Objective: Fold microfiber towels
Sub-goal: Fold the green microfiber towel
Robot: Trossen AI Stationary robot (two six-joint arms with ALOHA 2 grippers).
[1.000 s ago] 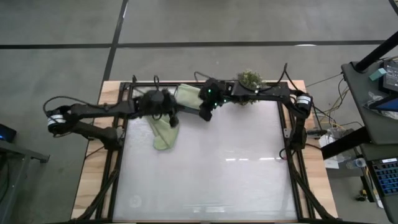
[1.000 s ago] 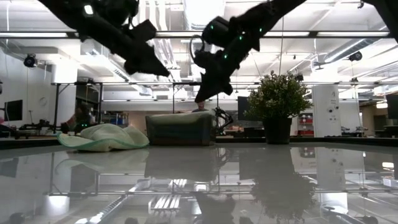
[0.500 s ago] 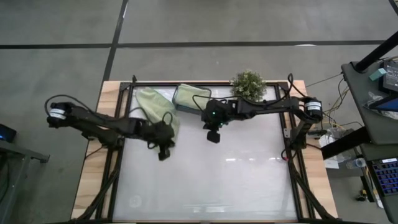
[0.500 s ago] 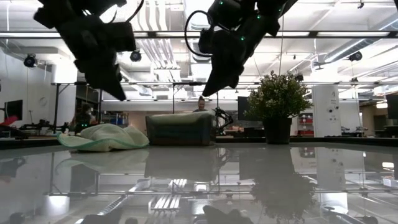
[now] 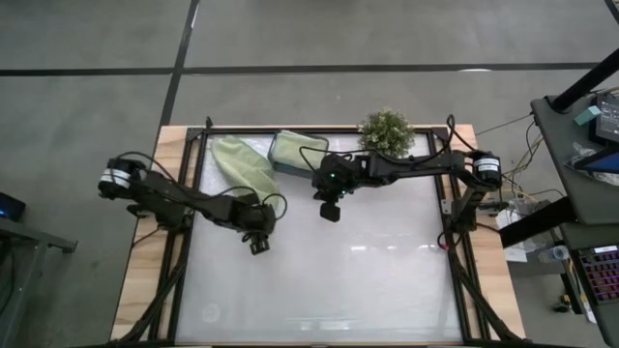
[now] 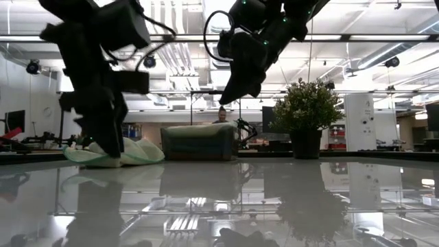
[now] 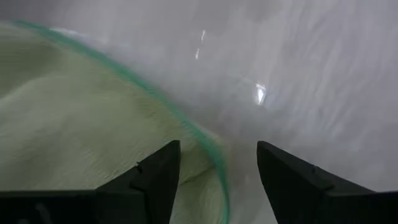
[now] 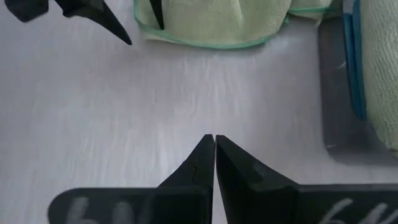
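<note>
A light sage green towel with a teal hem lies loosely bunched on the table's far left part. It also shows in the low view. My left gripper points steeply down at the towel's near edge, open. One finger is over the cloth and the other over bare table. My right gripper hangs shut above the table's far middle, holding nothing. Its shut tips show in its own wrist view. My left gripper stands open astride the towel's hemmed near edge, coming from above and pointing steeply down. Whether either fingertip touches the cloth, I cannot tell.
A dark grey tray at the far edge holds folded cloths, light green over teal. A bushy potted plant stands right of it. The glossy white tabletop stretches toward the near edge.
My left gripper has swung from up beside the tray toward the table's near edge and down to the towel's edge. It has tipped steeply downward and opened. My right gripper moved a little toward the near edge, then kept still, shut.
</note>
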